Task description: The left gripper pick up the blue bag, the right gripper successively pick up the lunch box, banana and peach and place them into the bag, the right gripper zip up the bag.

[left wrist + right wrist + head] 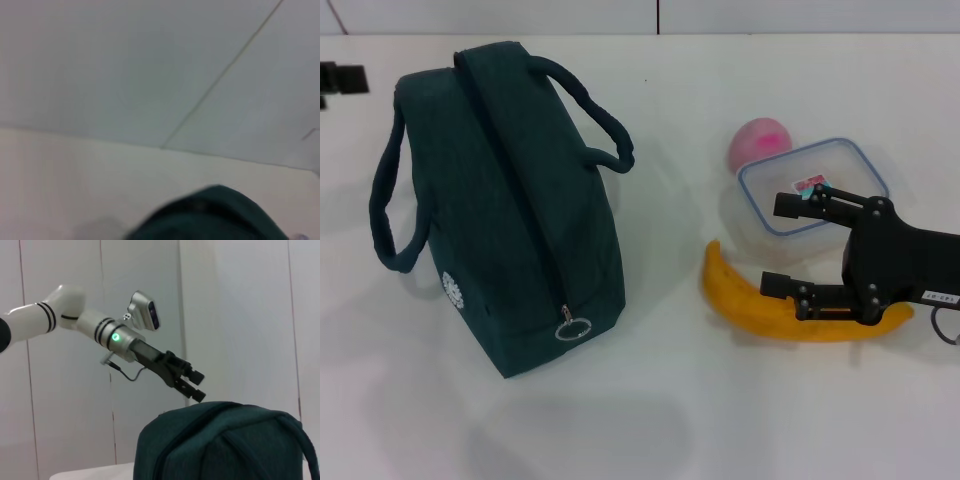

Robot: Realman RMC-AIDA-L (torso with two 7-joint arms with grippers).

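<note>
The white surface [650, 420] carried everything. Largest on it was the blue bag [510, 210], which stood upright toward the left edge with its far end close to the back edge. Its zipper ran shut along the top ridge, the ring pull [573, 327] hanging at the near end, and the two handles [395, 200] were splayed out to either side. With the zip closed, nothing could go in yet, so the bag looked untouched and the task at its very start.

The right claw [790, 245] hung over the items near the right edge, its fingers spread wide and holding nothing. One finger lay over the lid of the lunch box [815, 185], the other over the banana [750, 305]; whether it touched either could not be told. That stance probably suited a reach for the lunch box, first in the packing order.

The left claw [195, 385] was moving in the air to the left of the bag's far end, as the right wrist view showed, likely lining up for a handle. Its fingers stood wide apart, gripping nothing.

The banana lay curved in front of the lunch box, nearer the front edge, and seemed to touch it. The lunch box sat closed beside the peach [758, 142], smallest of all, which rested behind it toward the back edge.
</note>
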